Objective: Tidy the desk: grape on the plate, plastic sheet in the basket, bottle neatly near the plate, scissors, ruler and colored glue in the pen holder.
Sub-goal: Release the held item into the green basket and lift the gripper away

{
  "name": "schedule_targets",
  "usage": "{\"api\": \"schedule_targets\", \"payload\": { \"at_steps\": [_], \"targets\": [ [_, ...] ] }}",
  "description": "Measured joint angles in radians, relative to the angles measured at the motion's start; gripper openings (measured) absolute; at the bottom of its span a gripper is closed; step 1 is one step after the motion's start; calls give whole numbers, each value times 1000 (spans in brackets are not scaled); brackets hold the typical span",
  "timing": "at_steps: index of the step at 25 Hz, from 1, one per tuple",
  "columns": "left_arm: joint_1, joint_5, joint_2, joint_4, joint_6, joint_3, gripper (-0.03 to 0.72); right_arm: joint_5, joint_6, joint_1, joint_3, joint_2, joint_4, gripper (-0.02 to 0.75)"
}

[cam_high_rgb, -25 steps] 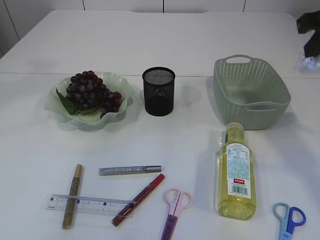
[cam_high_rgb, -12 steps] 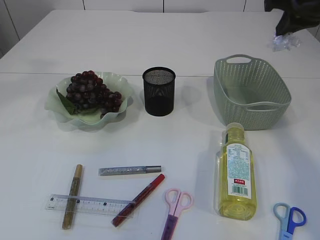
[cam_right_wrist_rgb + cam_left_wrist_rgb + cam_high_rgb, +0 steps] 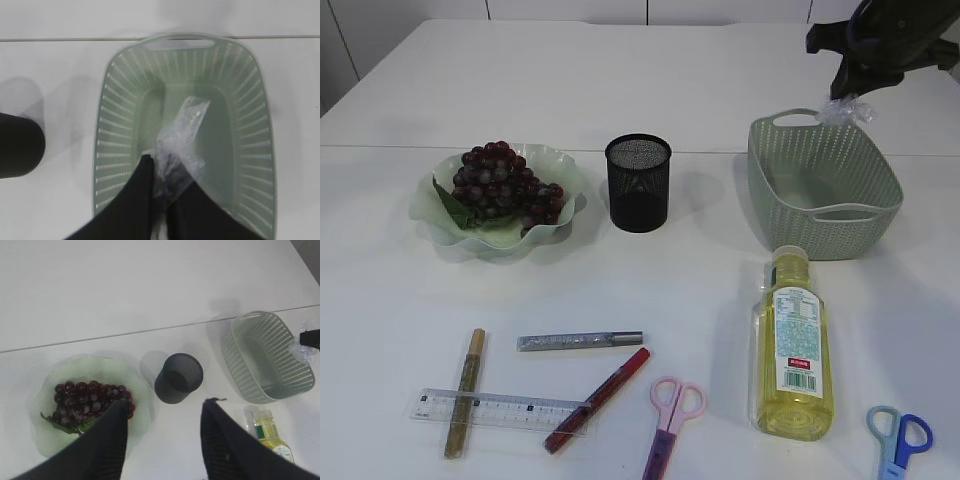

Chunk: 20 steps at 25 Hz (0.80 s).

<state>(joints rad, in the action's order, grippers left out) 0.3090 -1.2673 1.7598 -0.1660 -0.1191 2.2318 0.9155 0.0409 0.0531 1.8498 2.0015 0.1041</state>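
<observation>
Your right gripper (image 3: 159,197) has swung in over the basket (image 3: 823,185), jaws pinching the plastic sheet (image 3: 177,145); left gripper (image 3: 165,412) jaws open.

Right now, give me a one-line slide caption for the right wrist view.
Right gripper, jaws pinched on the crumpled clear plastic sheet, holds it above the pale green slotted basket.

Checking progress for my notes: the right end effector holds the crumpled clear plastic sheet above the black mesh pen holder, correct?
No. In the right wrist view the right end effector holds the crumpled clear plastic sheet above the green slotted basket, not the black mesh pen holder.
</observation>
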Motion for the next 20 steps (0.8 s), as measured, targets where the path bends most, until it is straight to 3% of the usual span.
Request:
{"api": "schedule_targets", "payload": {
  "at_steps": [7,15,20],
  "targets": [
    [0,0,0,-2,0,0,351,0,2,0,11,55,9,165],
    [0,0,0,-2,0,0,350,-9,15,0,11,76,75,540],
    [0,0,0,-2,0,0,350,4,18,0,17,80,78,578]
  ]
}}
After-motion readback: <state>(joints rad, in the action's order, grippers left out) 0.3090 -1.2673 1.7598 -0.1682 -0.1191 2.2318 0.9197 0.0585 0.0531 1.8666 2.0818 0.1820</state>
